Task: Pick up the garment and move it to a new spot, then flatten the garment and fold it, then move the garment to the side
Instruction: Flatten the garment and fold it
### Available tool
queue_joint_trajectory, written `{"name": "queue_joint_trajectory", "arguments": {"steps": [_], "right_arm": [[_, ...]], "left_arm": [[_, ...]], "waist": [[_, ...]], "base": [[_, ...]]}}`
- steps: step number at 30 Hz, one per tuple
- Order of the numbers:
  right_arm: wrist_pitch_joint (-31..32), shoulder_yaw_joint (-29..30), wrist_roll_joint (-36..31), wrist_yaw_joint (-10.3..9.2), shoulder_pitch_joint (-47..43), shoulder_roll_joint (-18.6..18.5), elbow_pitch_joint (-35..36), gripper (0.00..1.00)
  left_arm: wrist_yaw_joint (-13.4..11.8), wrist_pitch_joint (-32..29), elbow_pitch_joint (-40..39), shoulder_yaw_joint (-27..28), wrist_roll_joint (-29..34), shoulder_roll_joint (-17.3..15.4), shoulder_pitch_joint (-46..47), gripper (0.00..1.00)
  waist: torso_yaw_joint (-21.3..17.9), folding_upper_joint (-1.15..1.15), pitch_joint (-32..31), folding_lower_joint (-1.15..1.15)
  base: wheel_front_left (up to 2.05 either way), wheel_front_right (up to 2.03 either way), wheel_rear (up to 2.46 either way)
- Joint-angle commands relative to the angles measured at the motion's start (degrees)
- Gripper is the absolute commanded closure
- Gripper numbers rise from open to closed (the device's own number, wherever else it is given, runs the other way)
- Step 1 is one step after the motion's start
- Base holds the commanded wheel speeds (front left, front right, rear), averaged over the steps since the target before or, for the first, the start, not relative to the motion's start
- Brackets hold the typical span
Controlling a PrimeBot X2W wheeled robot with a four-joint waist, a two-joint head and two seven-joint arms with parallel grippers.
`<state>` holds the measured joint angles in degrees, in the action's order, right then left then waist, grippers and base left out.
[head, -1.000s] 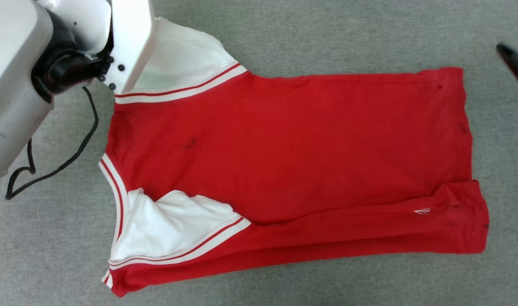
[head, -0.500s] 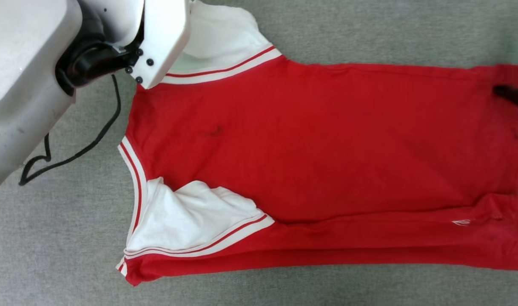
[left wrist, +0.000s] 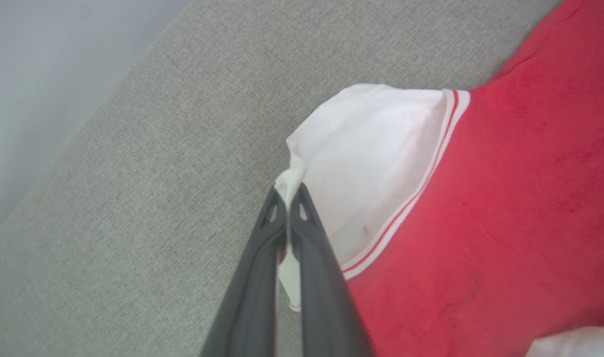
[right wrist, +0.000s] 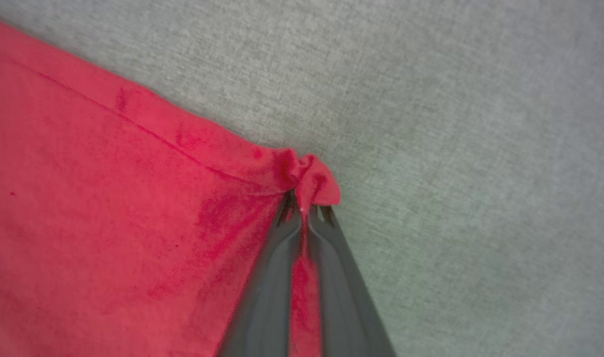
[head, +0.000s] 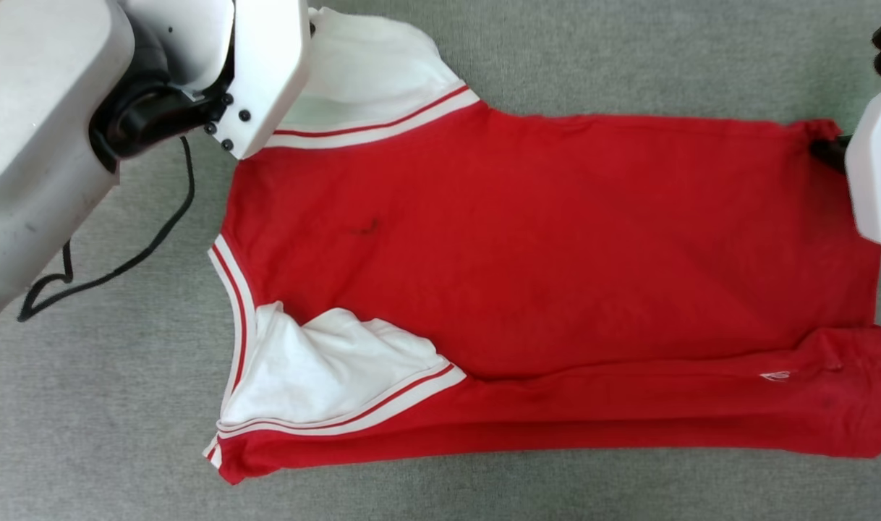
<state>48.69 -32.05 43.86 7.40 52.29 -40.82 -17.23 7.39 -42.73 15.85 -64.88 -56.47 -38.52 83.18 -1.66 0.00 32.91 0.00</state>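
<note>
Left gripper (left wrist: 287,192) at garment (left wrist: 485,208) sleeve edge

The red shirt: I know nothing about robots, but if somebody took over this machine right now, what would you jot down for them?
The left gripper is shut on the garment, pinching its far white sleeve.
The right gripper is shut on the far hem corner.
The garment lies spread on the grey surface, plain red side up. Its near long edge looks folded over, and the near sleeve is rumpled.
Done: laid out, mostly flat.
Left: finish folding, then move it aside.
</note>
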Motion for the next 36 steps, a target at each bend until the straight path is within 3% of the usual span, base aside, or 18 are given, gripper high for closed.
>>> {"name": "queue_joint_trajectory", "arguments": {"steps": [1, 14, 36], "right_arm": [[-1.5, -1.4, 0.3, 0.14, -0.8, 0.9, -0.6, 1.0], [-13.6, -3.5, 4.2, 0.07, -7.0, -3.9, 0.4, 1.0], [-20.1, -5.3, 6.6, 0.07, -26.0, -7.5, 5.3, 1.0]], "left_arm": [[0.0, 0.9, 0.2, -0.1, -0.5, 0.0, -1.1, 1.0], [-0.5, 7.9, -5.5, -0.7, -4.2, -4.9, -10.2, 1.0], [-7.5, 14.4, -18.8, -6.4, -9.2, -15.8, -36.0, 1.0]], "waist": [[0.0, 0.0, -2.0, 0.0], [0.8, 0.0, -13.0, 0.0], [-0.1, 0.0, -21.9, 0.0]], "base": [[0.0, 0.0, 0.0], [0.0, 0.0, 0.0], [0.0, 0.0, 0.0]]}}
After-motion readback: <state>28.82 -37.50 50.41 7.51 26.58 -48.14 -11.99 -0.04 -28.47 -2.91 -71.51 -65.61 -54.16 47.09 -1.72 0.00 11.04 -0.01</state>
